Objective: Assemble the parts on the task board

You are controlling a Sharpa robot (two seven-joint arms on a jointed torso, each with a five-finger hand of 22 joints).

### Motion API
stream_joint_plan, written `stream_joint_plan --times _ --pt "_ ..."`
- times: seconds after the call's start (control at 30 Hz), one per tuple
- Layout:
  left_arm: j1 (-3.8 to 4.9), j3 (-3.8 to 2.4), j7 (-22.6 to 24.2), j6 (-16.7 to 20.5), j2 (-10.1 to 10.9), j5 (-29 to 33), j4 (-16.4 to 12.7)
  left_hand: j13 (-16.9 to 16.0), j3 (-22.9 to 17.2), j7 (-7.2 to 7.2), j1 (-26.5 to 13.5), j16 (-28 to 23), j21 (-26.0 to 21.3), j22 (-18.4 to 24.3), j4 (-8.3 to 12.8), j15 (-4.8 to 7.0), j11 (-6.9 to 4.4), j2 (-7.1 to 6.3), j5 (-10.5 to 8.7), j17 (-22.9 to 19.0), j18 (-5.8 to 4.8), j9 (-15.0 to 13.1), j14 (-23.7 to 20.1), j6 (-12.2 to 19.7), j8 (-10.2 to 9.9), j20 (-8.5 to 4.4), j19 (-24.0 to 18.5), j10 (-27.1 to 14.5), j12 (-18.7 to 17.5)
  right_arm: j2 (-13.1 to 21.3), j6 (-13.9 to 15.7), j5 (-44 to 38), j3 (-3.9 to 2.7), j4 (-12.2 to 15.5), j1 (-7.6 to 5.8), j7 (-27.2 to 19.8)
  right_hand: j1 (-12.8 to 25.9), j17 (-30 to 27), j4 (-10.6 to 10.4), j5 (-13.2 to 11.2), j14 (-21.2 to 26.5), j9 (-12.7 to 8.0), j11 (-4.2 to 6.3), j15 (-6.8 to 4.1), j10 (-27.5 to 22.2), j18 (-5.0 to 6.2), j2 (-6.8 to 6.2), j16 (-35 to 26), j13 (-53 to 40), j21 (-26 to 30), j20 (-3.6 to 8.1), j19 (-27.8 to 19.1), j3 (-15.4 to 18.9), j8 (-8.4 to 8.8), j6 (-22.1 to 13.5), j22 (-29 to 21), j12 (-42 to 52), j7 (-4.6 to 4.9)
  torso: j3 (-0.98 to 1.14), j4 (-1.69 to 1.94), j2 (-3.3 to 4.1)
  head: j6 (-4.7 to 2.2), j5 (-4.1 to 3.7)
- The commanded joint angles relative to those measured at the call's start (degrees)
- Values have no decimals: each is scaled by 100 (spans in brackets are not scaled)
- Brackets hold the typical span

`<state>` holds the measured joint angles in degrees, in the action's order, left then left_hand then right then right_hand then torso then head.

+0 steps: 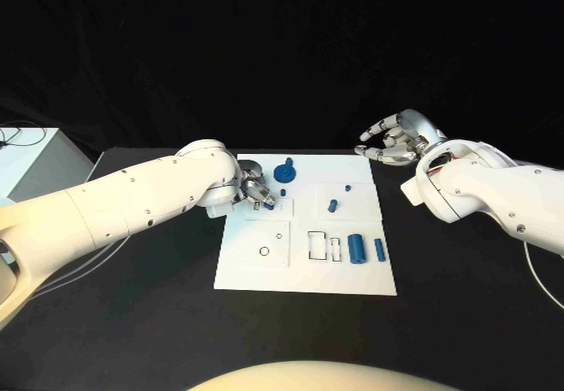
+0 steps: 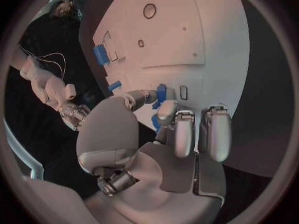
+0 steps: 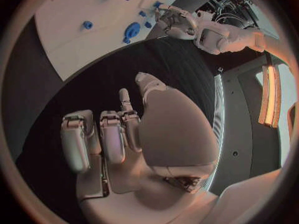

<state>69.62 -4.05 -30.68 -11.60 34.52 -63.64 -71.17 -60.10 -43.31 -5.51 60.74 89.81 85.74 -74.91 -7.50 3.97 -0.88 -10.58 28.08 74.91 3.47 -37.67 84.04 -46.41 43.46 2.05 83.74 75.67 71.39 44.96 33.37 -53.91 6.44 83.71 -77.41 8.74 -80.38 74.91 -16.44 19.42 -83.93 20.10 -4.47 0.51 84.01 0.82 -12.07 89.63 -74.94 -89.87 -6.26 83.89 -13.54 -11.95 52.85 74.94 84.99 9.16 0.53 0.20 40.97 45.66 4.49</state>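
On the white rectangular task board [image 1: 308, 269], most of the small blue plastic parts are judged not yet assembled. A blue gear-shaped piece with an upright pin [image 1: 284, 172] stands near the board's 12 o'clock edge, two small blue pegs [image 1: 334, 204] are seen near its centre, and a blue cylinder [image 1: 357, 248] and a slim blue bar [image 1: 380, 249] lie loose toward 4 o'clock. A small blue part [image 2: 159, 93] is pinched by the silver left hand [image 1: 257, 194] at the board's 10 o'clock. The silver right hand [image 1: 394, 140] is held off the board at 1 o'clock, loosely spread and empty.
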Motion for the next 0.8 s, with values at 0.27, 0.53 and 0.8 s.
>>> stream_joint_plan --times 0.27,0.53,0.8 --pt "-7 6 2 -285 -1 -72 -20 8 -867 249 9 19 34 -507 875 52 -40 47 33 1509 -118 -1252 596 -284 36 -10 9 7 -39 -7 -34 -59 -3 -2 3 -21 68 1509 -4 39 -607 7 5 -30 18 -82 -10 37 -951 -13 18 611 -34 -36 -50 1506 -30 -3 -3 2 0 27 1" --pt "-6 7 -6 -428 -29 -74 -8 -48 -824 261 -34 19 37 -519 860 54 -47 22 24 1509 -121 -1278 596 -313 52 -12 16 58 0 -3 -34 -60 -3 5 3 -17 68 1509 -4 39 -607 7 5 -30 18 -82 -10 37 -951 -13 18 611 -34 -36 -50 1506 -30 -3 -1 -1 -1 31 4" --pt "-6 13 -6 -418 -100 -54 29 -113 -732 303 -87 19 45 -545 816 75 -79 34 8 1509 -127 -1329 596 -376 93 -25 33 138 51 -3 -38 -61 -3 7 3 -9 68 1509 -4 39 -607 7 5 -30 18 -82 -10 37 -951 -13 18 611 -34 -36 -50 1506 -30 -3 -2 -3 -1 36 5"
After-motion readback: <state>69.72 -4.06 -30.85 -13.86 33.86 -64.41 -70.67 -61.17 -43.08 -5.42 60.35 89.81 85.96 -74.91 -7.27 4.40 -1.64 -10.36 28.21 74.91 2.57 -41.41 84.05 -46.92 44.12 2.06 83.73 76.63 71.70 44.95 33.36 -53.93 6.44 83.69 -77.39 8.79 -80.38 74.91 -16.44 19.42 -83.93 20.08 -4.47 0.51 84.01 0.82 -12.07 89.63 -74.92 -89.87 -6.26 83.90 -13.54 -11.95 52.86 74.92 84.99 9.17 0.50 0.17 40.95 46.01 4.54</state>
